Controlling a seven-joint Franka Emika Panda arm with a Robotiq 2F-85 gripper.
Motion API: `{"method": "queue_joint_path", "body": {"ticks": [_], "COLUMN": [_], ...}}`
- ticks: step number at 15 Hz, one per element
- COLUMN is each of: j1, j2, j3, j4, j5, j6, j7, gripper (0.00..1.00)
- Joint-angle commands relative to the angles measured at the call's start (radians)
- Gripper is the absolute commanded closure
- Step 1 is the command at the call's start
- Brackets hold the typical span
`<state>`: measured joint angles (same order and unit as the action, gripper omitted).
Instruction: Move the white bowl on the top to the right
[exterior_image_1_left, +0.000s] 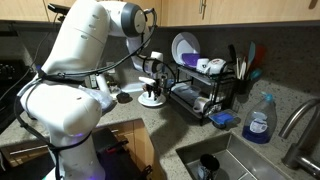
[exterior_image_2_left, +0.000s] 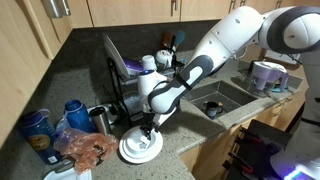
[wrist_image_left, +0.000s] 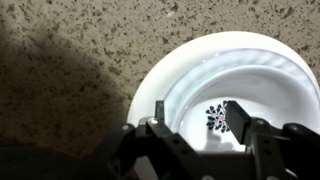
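Observation:
The white bowl (wrist_image_left: 272, 88) sits on top of a flatter white dish (wrist_image_left: 150, 85) on the speckled counter; a small dark flower mark shows in its bottom. The stack shows in both exterior views (exterior_image_1_left: 152, 99) (exterior_image_2_left: 140, 149). My gripper (wrist_image_left: 200, 115) is open and points straight down into the bowl. One finger is at the bowl's near rim and the other is inside over the flower mark. In both exterior views the gripper (exterior_image_1_left: 152, 88) (exterior_image_2_left: 150, 131) hangs directly over the stack.
A black dish rack (exterior_image_1_left: 205, 95) with an upright white plate (exterior_image_1_left: 183, 48) stands beside the stack. A blue soap bottle (exterior_image_1_left: 259, 120), a faucet (exterior_image_1_left: 296, 118) and the sink (exterior_image_1_left: 230, 160) lie further along. Bottles and packets (exterior_image_2_left: 60, 130) crowd the counter corner.

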<state>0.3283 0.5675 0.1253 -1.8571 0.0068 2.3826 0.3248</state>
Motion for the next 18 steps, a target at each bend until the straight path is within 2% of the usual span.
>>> {"method": "queue_joint_path", "body": {"ticks": [1,5,6,15,18], "j1": [0.020,0.026,0.025,0.017,-0.003], "j2": [0.012,0.018,0.019,0.011,0.023], "j3": [-0.014,-0.020,-0.020,-0.030,-0.019], "j4": [0.048,0.062,0.063,0.065,0.057], "j5": [-0.013,-0.020,-0.019,-0.015,0.029], "j6": [-0.066,-0.098,-0.102,-0.103,-0.093], "j7": [0.032,0.034,0.034,0.045,0.051], "gripper": [0.66,0.95,0.99,0.97,0.97]}}
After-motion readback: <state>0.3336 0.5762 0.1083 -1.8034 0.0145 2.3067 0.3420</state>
